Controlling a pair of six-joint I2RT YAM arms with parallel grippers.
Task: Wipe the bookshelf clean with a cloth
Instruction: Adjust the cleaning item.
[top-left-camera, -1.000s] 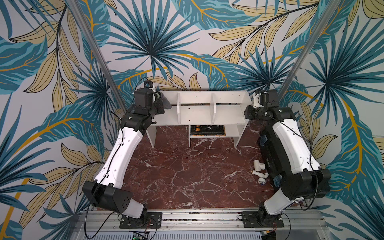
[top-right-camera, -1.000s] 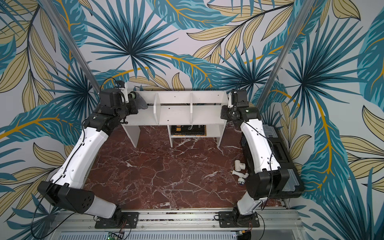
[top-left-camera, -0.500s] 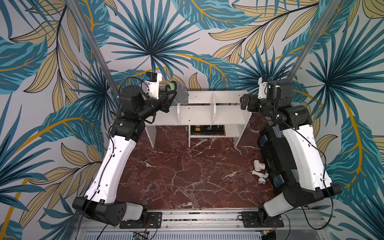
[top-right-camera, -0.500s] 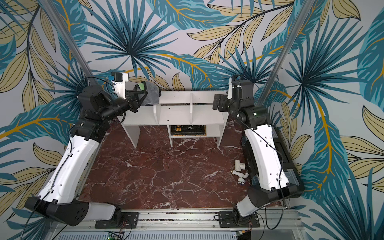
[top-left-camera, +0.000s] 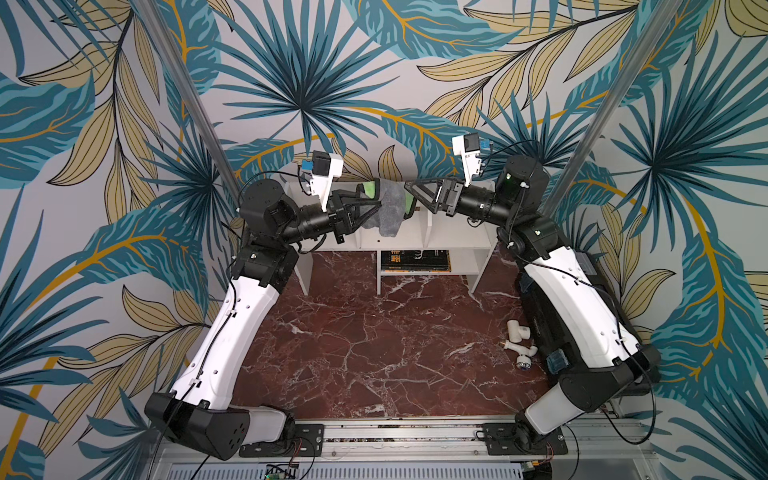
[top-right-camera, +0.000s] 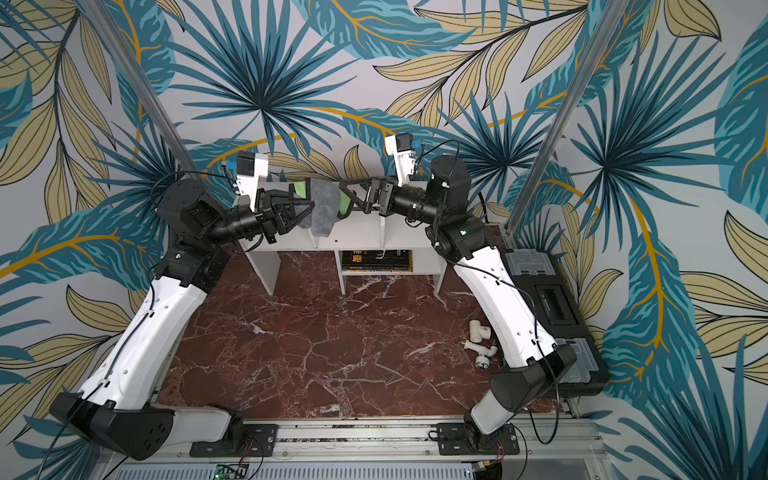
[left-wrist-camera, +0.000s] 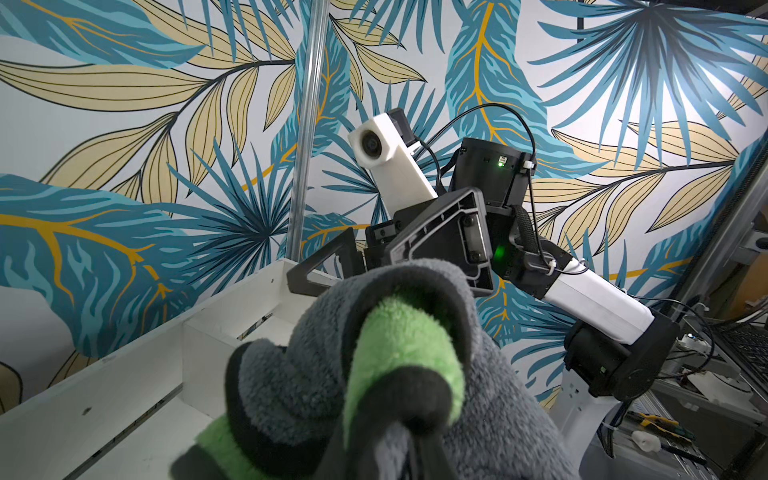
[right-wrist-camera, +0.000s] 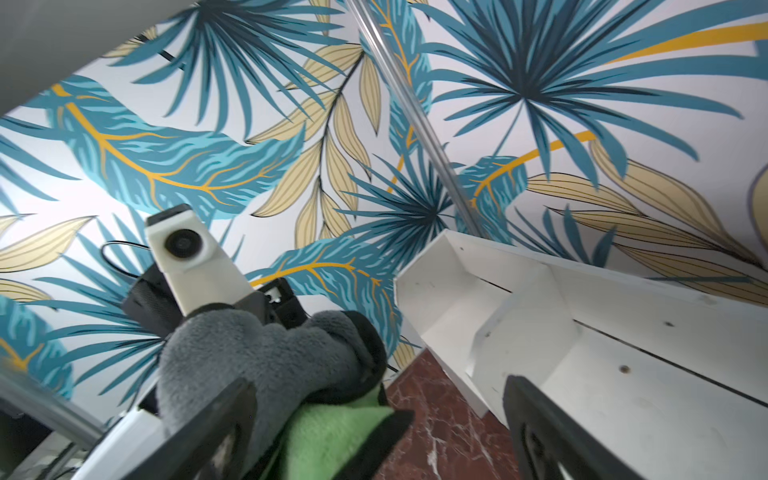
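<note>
Leaf-print wallpaper (top-left-camera: 291, 83) in teal, tan and yellow covers every wall around the cell. It encloses a red-brown marble tabletop (top-left-camera: 374, 353) veined in white.

At 12 o'clock on that tabletop, against the back wall, stands the wide white board bookshelf (top-left-camera: 457, 232) (top-right-camera: 361, 237). It has three upper compartments split by two dividers and stands on panel legs. Its small lower cubby holds a flat black-and-gold item (top-left-camera: 415, 261).

A black toolbox with grey lid panels (top-right-camera: 552, 299) lies along the 3 o'clock edge, partly under the right arm.

The soft grey microfibre cloth (top-left-camera: 388, 208) (top-right-camera: 324, 208) has dark edging and a lime-green side. It is bunched into a thick wad raised over the bookshelf's top edge, above the left divider. Green folds show at both ends and a grey tail hangs down in front of the compartments. Whether that tail touches the boards cannot be told.

The left end effector (top-left-camera: 376, 202) is clamped on the cloth from 9 o'clock. The right end effector (top-left-camera: 411, 195) comes in from 3 o'clock with its jaws spread wide. The right wrist view shows the cloth's green end (right-wrist-camera: 332, 428) between them, ungripped.

Small white plastic pipe fittings (top-left-camera: 519, 338) lie at 4 o'clock.
</note>
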